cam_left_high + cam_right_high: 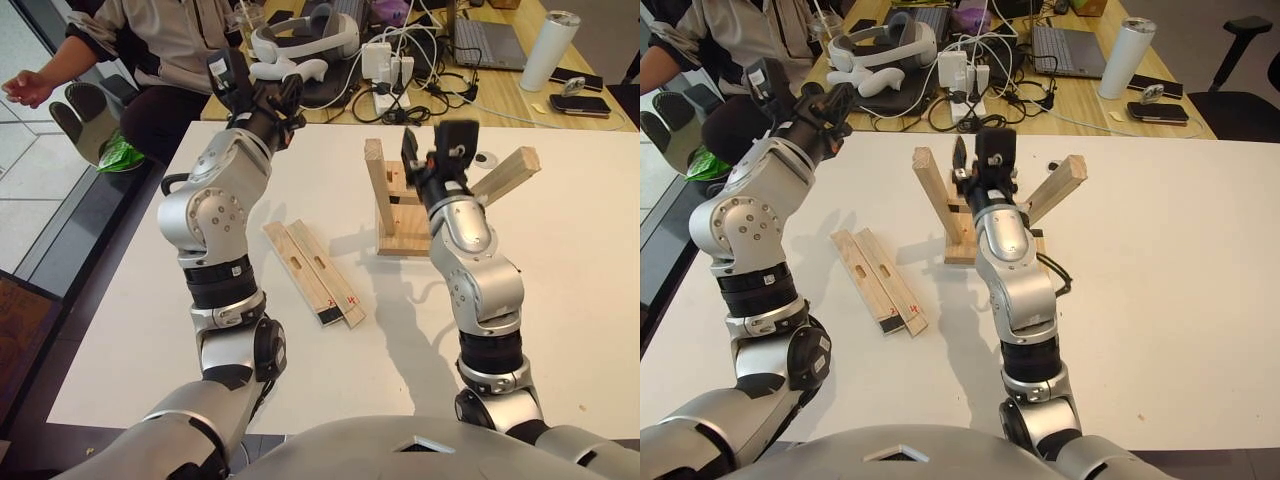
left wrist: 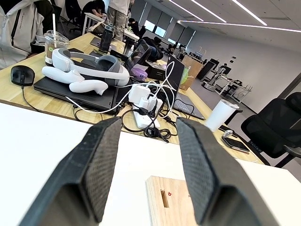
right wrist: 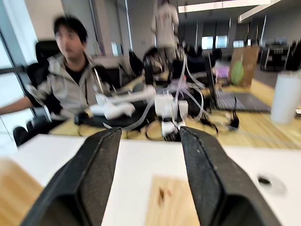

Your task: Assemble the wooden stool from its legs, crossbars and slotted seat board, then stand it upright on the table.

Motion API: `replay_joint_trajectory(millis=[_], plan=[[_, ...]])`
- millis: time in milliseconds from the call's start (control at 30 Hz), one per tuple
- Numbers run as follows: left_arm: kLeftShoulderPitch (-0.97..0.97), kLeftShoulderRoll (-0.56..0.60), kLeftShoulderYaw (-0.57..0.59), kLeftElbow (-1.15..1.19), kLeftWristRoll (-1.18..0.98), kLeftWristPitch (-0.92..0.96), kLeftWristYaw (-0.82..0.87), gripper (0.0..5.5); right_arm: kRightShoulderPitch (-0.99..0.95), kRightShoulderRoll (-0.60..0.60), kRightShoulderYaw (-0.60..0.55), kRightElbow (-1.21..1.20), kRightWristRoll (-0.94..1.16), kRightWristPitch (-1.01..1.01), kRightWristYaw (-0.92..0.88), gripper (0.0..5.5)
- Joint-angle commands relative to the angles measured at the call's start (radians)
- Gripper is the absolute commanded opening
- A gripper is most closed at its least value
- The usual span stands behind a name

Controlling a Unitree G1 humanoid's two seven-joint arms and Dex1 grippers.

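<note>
Near the middle of the white surface (image 1: 560, 300) stands the partly built stool (image 1: 400, 215). Its flat base board (image 1: 403, 243) lies on the surface. One upright leg (image 1: 376, 180) rises from the stool's left side, and a tilted leg (image 1: 508, 172) leans outward on its right side. What joins these pieces is hidden behind the right arm.

Just above the stool, between its two legs, hangs the right end effector (image 3: 149, 134). Its fingers (image 3: 101, 174) are spread apart with nothing gripped between them.

To the left of the stool and nearer the robot, two slotted boards (image 1: 315, 272) lie flat side by side, touching along their long edges. They are angled across the surface and have dark marks at their near ends.

Farther left of the stool and beyond it, close to the surface's far edge, the left end effector (image 2: 148, 125) is raised in the air. Its fingers (image 2: 99, 174) are also parted and hold nothing.

Beyond the stool, past the far edge, a wooden desk (image 1: 520, 100) carries a white headset (image 1: 305, 40), a power strip (image 1: 385, 70) with tangled cables, and a white tumbler (image 1: 550, 50).
</note>
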Motion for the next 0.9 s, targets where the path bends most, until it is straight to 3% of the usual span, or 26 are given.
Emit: replay_joint_trajectory(millis=[33, 133, 233, 367, 467, 633, 767, 900], plan=[[0.042, -0.005, -0.005, -0.019, 0.015, -0.007, 0.013, 2.09, -0.188, 0.041, 0.036, -0.035, -0.007, -0.136, 0.048, 2.33], [0.132, -0.007, -0.040, -0.064, 0.065, -0.025, 0.035, 2.09, -0.274, 0.076, 0.020, 0.057, 0.053, -0.119, 0.090, 2.33], [0.166, 0.000, -0.031, -0.071, 0.097, -0.037, 0.056, 2.09, -0.265, 0.100, -0.004, 0.194, 0.125, 0.034, 0.093, 2.33], [0.173, -0.001, -0.002, -0.066, 0.116, -0.046, 0.083, 2.09, -0.177, 0.024, 0.023, 0.317, 0.160, 0.296, 0.132, 2.33], [0.182, -0.006, 0.002, -0.080, 0.120, -0.042, 0.086, 2.09, -0.166, -0.008, 0.024, 0.287, 0.147, 0.282, 0.131, 2.33], [0.176, -0.011, 0.007, -0.085, 0.116, -0.041, 0.086, 2.09, -0.235, 0.044, -0.033, 0.215, 0.164, 0.075, 0.132, 2.33], [0.165, -0.003, 0.008, -0.080, 0.115, -0.037, 0.079, 2.09, -0.407, 0.056, -0.185, 0.155, 0.253, -0.087, 0.108, 2.33], [0.164, 0.012, 0.022, -0.082, 0.115, -0.034, 0.077, 2.09, -0.581, -0.112, -0.429, 0.123, 0.379, -0.116, 0.072, 2.33]])
